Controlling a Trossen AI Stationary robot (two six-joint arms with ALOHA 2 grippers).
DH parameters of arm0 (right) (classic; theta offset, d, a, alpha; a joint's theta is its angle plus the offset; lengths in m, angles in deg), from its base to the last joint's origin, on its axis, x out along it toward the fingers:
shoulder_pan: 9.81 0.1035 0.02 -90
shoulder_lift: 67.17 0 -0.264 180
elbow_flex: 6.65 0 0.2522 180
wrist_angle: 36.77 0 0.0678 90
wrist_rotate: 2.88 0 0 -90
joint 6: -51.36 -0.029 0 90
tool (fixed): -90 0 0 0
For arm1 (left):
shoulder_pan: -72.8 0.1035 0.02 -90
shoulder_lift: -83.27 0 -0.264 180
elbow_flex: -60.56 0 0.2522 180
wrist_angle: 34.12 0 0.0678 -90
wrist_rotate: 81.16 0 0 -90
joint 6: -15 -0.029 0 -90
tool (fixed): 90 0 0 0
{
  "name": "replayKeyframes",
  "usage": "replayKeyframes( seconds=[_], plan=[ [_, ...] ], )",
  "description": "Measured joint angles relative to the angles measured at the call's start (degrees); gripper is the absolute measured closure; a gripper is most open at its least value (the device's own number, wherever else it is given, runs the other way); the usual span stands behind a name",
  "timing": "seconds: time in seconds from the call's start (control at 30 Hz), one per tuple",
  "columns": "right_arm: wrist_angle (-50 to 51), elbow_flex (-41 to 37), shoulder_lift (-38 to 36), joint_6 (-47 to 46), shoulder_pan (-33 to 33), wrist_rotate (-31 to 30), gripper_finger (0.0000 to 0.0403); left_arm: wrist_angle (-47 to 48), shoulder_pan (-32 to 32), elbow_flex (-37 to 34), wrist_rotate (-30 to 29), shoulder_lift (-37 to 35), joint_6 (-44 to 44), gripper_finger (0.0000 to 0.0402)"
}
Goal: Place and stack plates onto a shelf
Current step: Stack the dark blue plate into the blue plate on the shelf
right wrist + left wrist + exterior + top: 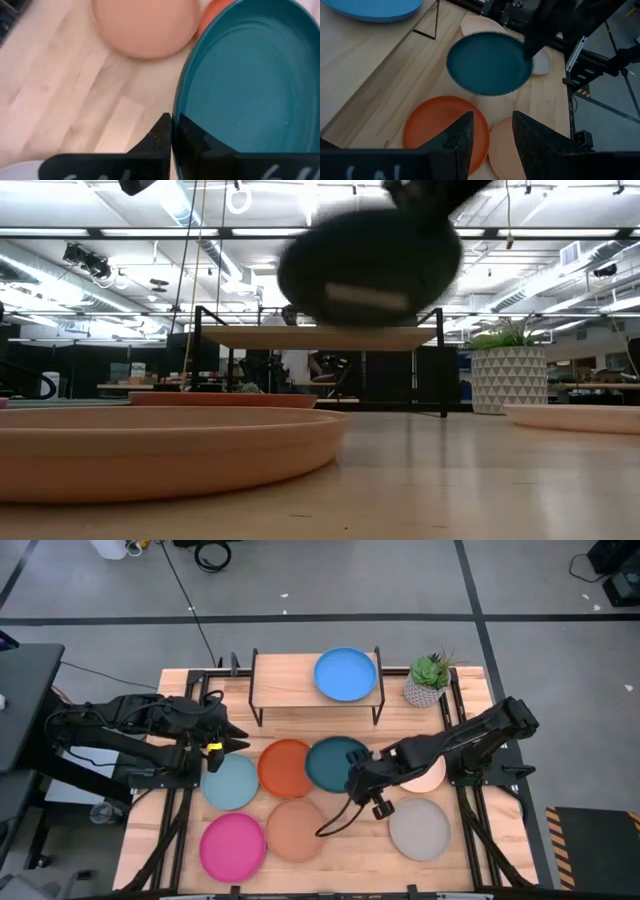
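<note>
The dark teal plate [335, 760] is raised off the table in my right gripper [358, 780]; the low view shows its underside [365, 265], and it also appears in the left wrist view [489, 62]. The shelf [290, 690] stands at the far edge with the bright blue plate [346, 674] lying flat on its plank. Flat on the table are the light blue [231, 783], orange [285, 767], tan [297, 829], magenta [232, 845] and grey [419, 829] plates. The cream plate [428, 778] is partly hidden under the right arm. My left gripper [235, 735] hovers open, left of the orange plate. My right gripper pinches the dark teal plate's rim [176, 117] on its near right side between its two fingers, one on the inner face and one on the outside. The fingers reach in from the table's right, slanting down. The plate is lifted clear and tilted.
A potted plant [428, 683] stands right of the shelf, also seen in the low view [510, 378]. Black frame rails run along the table's left and right edges. The shelf's left half [280, 675] is bare wood. The tan plate [150, 450] fills the low view's foreground.
</note>
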Motion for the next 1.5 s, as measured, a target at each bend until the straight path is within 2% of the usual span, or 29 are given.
replayKeyframes(
  seconds=[0.2, 0.33, 0.4, 0.7, 1.0, 1.2, 1.37, 1.5],
  plan=[
    [7.0, 14.34, -0.09, 6.39, -1.78, -6.72, 0.0378, -0.04, 0.0, 0.0, 0.0, 0.0, 0.0, 0.026],
    [7.36, 18.18, -0.17, 11.51, -4.78, -14.19, 0.0371, -0.38, 0.0, 0.0, 0.0, 0.0, -0.04, 0.026],
    [7.38, 18.25, -0.15, 14.3, -7.62, -15.62, 0.0373, -1.42, 0.0, 0.0, 0.0, 0.01, -0.02, 0.026],
    [7.46, 17.26, -0.02, 19.29, -23.69, -13.39, 0.0377, -3.86, 0.01, 0.02, 0.02, -2.35, 1.51, 0.026],
    [7.34, 17.25, 0.14, 21.85, -35.96, -3.16, 0.0379, -4.15, 0.01, 0.02, 0.0, -4.5, 1.92, 0.026],
    [4.71, 12.34, 0.16, 21.9, -38.4, 0.9, 0.0377, -4.26, 0.02, 0.02, -1.16, -4.48, 1.7, 0.026],
    [2.0, 6.13, 0.25, 21.92, -37.83, -0.03, 0.0377, -4.26, 0.01, 0.02, -1.31, -4.48, 1.67, 0.026],
    [1.04, 4.48, 0.25, 19.36, -37.84, -0.5, 0.0367, -4.26, 0.0, 0.02, -1.31, -4.48, 1.66, 0.026]
  ],
)
